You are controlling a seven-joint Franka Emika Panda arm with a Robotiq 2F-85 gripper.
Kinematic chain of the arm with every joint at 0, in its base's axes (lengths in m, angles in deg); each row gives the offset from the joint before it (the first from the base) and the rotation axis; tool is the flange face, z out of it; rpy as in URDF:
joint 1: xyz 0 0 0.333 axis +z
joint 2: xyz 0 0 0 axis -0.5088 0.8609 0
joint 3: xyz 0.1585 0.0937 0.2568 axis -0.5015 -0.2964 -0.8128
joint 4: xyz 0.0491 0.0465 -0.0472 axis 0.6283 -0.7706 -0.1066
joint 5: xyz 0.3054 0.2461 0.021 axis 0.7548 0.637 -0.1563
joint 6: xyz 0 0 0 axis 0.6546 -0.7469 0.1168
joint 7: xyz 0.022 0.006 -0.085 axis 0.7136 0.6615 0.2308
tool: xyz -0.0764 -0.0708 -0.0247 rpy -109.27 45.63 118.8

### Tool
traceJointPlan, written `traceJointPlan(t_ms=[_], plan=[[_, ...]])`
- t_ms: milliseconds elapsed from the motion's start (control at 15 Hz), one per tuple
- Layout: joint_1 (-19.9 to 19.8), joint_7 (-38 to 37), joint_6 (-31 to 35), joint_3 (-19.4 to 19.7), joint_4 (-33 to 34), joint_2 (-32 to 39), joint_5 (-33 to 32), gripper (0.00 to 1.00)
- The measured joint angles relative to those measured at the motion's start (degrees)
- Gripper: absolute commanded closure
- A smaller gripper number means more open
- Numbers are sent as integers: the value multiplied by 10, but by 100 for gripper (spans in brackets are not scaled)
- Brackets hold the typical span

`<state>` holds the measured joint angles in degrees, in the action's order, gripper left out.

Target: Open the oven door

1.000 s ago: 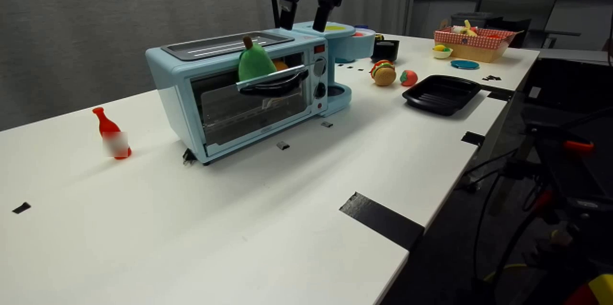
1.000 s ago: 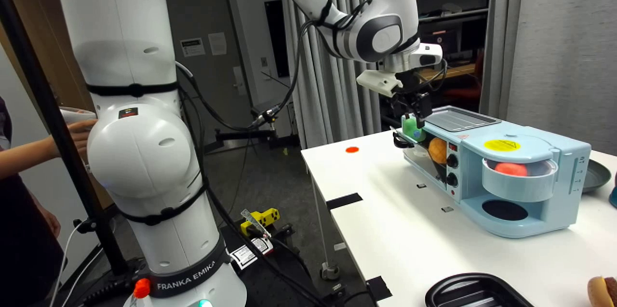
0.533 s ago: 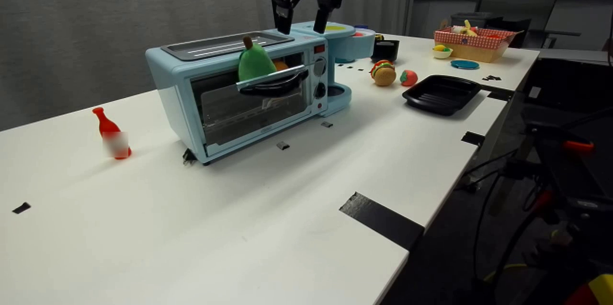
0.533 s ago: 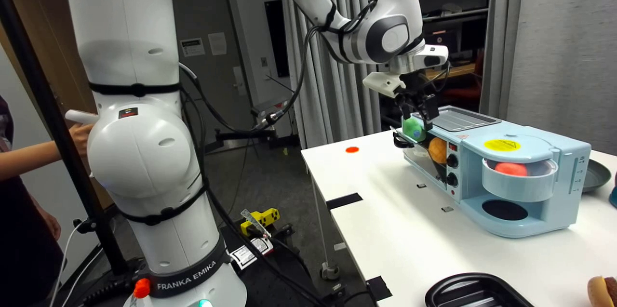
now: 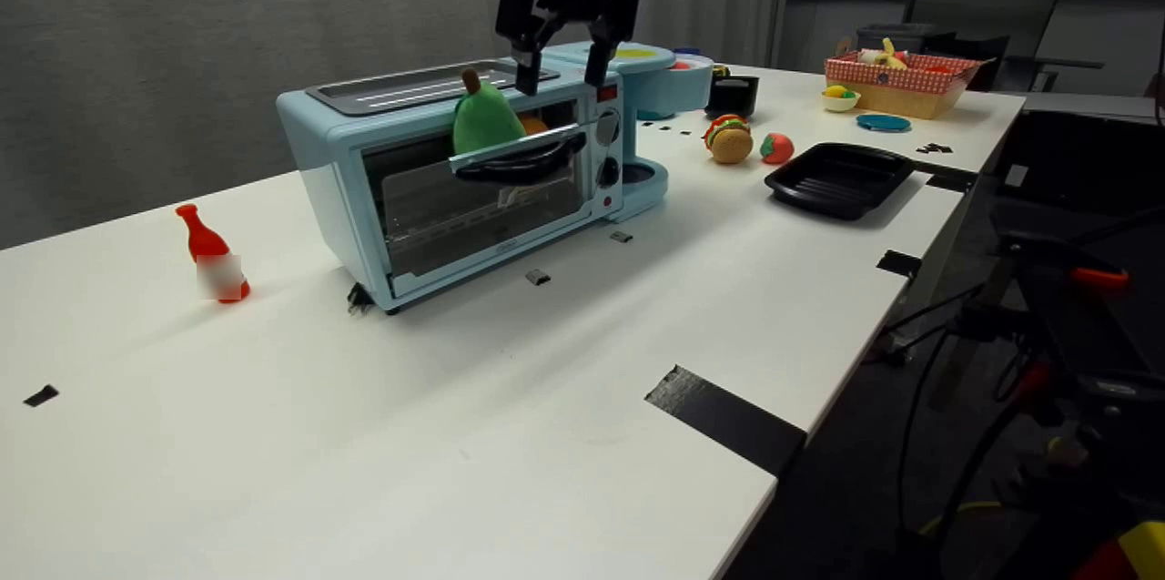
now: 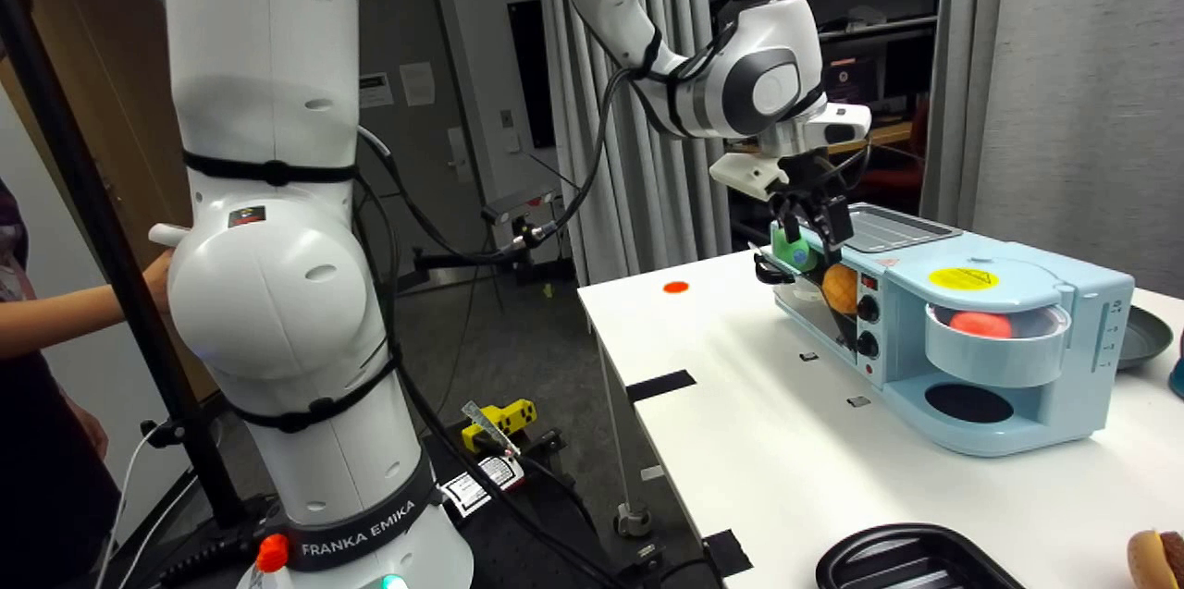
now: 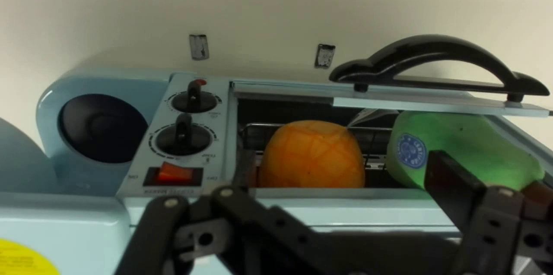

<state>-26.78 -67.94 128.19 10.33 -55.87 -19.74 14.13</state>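
Find the door (image 5: 482,211) tilted partly open, below and outward of the hand (image 5: 562,79). Best lower that, wide-spread and holding nothing, clear of the nearby pear (image 5: 485,120), hook the handle (image 5: 523,165), then draw outward and down.

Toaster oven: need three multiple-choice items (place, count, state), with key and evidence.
1. Where is the green pear?
A) In the black tray
B) In the front opening of the oven
C) In the checked basket

2. How many dial knobs are on the oven's front?
A) Two
B) Four
C) Five

3. How does the oven door stand?
A) Shut
B) Fully lowered
C) Partly open

1 B: it sits behind the oven door's top edge.
2 A: both show in the wrist view.
3 C: its top edge juts out from the oven.
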Motion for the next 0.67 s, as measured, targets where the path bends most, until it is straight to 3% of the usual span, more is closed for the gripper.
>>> traceJointPlan(t_ms=[667], plan=[[0,0,-16,10,36,39,4,0]])
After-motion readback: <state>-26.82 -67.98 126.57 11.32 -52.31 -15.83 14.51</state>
